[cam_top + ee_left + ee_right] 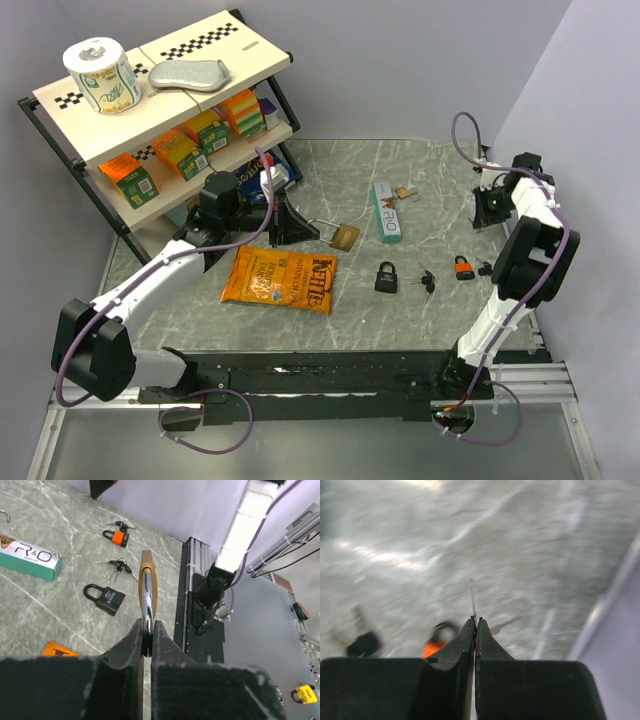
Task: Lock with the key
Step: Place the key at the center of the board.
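Left gripper pinches brass padlock by its slick shackle: heavy, rigid, may swing. Your right gripper clamps thin key.

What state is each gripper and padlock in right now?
Brass padlock: held by its shackle, edge-on; locked or not, cannot tell.
Left gripper: shut on that shackle.
Right gripper: shut on thin metal piece, likely a key.
Black padlock: lying flat, shackle closed.
Orange padlock: lying flat, shackle closed.

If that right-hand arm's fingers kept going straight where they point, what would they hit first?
Probably the bare tabletop: the right fingers tilt down toward it, just beyond the orange padlock. The view is blurred, so depth is unsure.
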`<state>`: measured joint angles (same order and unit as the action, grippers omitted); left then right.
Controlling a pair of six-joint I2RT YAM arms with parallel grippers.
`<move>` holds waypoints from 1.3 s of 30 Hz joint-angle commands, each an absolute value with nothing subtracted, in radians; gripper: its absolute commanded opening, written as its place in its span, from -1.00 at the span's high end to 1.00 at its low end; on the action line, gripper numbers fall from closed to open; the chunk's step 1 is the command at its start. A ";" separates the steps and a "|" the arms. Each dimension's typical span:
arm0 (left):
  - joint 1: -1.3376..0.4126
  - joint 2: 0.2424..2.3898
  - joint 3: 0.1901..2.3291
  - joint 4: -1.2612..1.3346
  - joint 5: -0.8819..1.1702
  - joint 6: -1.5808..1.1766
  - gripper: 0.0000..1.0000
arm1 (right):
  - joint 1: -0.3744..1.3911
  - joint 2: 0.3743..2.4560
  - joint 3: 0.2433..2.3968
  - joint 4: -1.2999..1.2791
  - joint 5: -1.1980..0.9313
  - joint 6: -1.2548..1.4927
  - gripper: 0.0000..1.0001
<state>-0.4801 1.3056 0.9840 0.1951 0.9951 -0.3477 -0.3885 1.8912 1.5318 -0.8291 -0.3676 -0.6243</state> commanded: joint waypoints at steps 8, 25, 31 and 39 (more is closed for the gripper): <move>-0.476 1.342 1.074 0.209 1.017 -0.265 0.98 | -0.399 2.166 1.812 -0.762 -0.219 -0.538 1.00; -0.462 1.362 1.060 0.204 1.014 -0.279 0.98 | -0.393 2.191 1.914 -0.819 -0.277 -0.555 -0.35; -0.462 1.402 1.106 0.134 1.000 -0.375 0.98 | -0.307 1.859 1.686 -0.764 -0.535 -0.627 -0.88; -0.468 1.425 1.126 0.081 0.947 -0.540 0.98 | -0.006 1.395 1.355 -0.654 -0.638 -0.622 -0.98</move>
